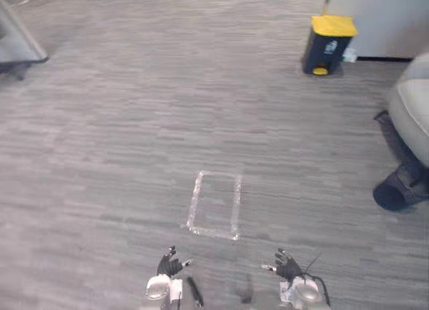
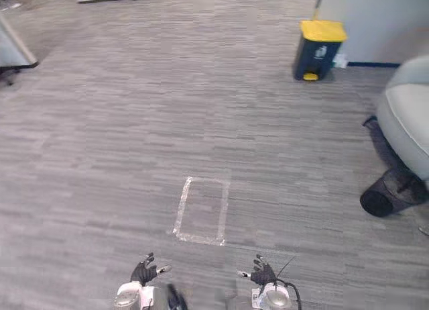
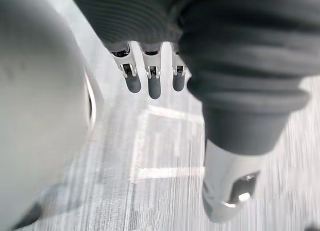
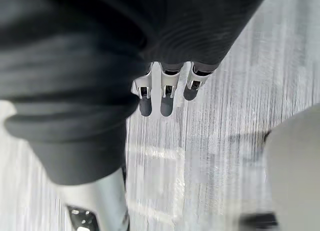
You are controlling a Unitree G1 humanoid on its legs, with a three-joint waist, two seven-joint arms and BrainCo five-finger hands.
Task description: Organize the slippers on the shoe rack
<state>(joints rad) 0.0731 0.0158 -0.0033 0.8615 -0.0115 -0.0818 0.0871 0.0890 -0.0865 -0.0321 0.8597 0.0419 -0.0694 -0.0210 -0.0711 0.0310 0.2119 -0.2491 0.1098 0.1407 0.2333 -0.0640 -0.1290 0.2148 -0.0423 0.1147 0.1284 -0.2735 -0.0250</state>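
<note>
Grey carpet (image 1: pixel 134 122), taped rectangle (image 1: pixel 214 204), left hand (image 1: pixel 171 264) and right hand (image 1: pixel 287 264) both loosely spread, yellow-lidded bin (image 1: pixel 328 45) beyond

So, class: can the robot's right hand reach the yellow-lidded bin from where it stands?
Probably not. The open right hand hangs close to the robot, while the bin stands far away, beyond the taped rectangle.

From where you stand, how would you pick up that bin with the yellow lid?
Probably grip the bin by its dark sides, under the yellow lid, coming from the front: it stands upright with a wall close behind.
</note>
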